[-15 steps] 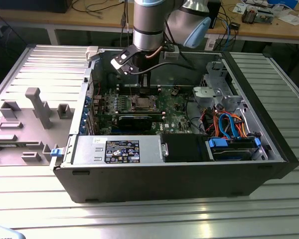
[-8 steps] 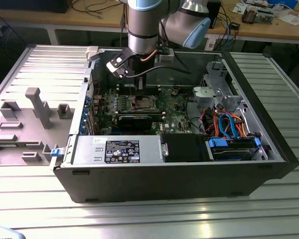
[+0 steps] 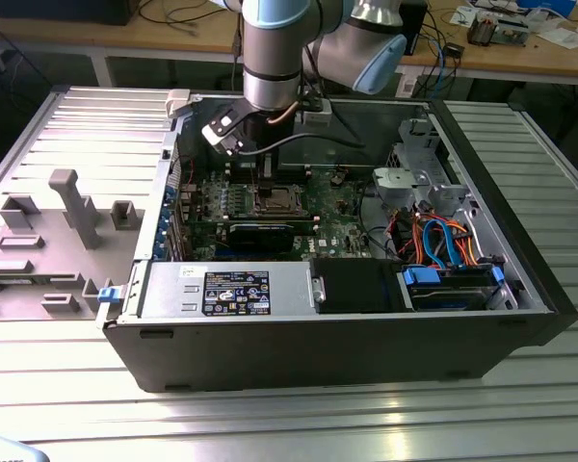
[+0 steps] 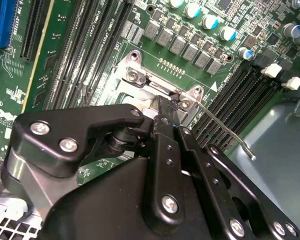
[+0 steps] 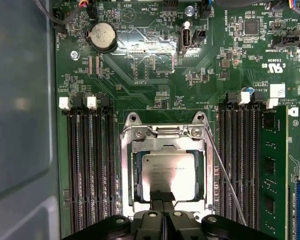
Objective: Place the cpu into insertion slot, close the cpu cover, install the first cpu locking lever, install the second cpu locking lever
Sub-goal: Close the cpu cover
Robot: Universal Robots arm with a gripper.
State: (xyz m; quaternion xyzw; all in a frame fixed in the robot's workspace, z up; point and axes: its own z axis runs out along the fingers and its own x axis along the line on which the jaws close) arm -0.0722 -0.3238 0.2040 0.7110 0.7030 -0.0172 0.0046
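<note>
exterior view: arm (image 3: 270,48) comes down from above into an open pc case (image 3: 366,346) lying on a ribbed metal table (image 3: 270,423). gripper (image 3: 267,178) is low inside the case, right over the slot (image 3: 275,200) on the green board. grey fixture tray (image 3: 39,241) sits on the table at the exterior view's left, well apart from the case.

second wrist view: black gripper body is up close, its tip at the slot's silver rim near one corner screw. a thin wire lever (image 4: 224,126) runs slanting from that corner out past the memory slots (image 4: 95,45), its hooked end over the grey case floor.

first wrist view: cpu (image 5: 172,172) lies flat in the slot, grey top up. cover (image 5: 165,146) lies down around it w/ the chip showing through its window. fingertips (image 5: 158,197) are pressed together, nothing between them, and sit at the cpu's edge. can't tell whether they touch the chip or hang just above it. the wire lever runs slanting from one corner of the slot out across a bank of memory slots. a green ram stick (image 5: 272,165) stands in the outer slot of that bank. coin cell (image 5: 102,36) is farther up the board, well apart from the slot.
</note>
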